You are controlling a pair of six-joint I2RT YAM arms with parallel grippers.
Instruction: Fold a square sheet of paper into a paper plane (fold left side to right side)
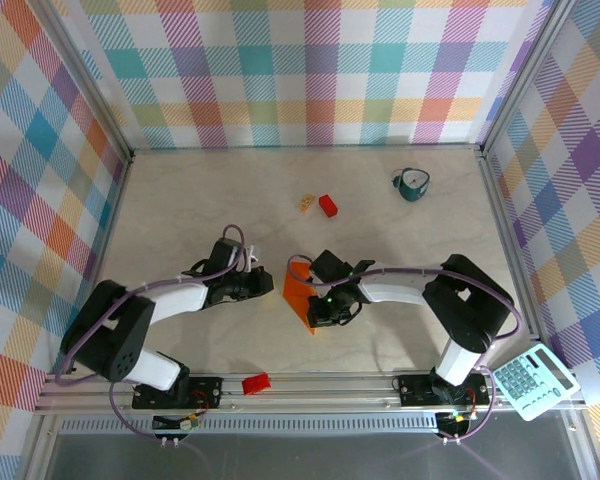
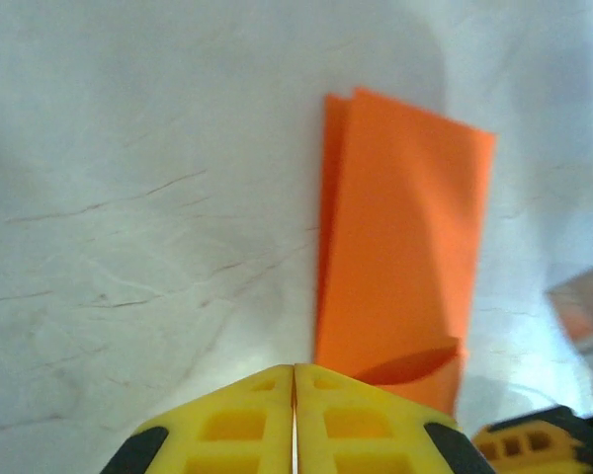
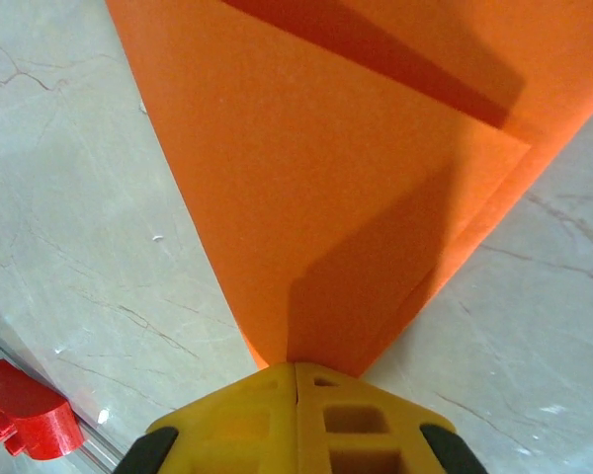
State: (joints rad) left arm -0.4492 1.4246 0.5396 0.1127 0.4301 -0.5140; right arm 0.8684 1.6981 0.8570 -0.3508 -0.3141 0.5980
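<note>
The square sheet of paper (image 1: pixel 298 295) lies on the surface (image 1: pixel 210 200) between the arms, already creased into layered flaps with one pointed end. Right claw (image 3: pixel 296 395), clenched, bears on that point. Left claw (image 2: pixel 295 395), clenched and empty, waits just beside. No dart yet, more folds needed, I'd say.

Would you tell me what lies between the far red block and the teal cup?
Only bare tabletop, seen in the top view, separates the red block and the teal cup.
</note>
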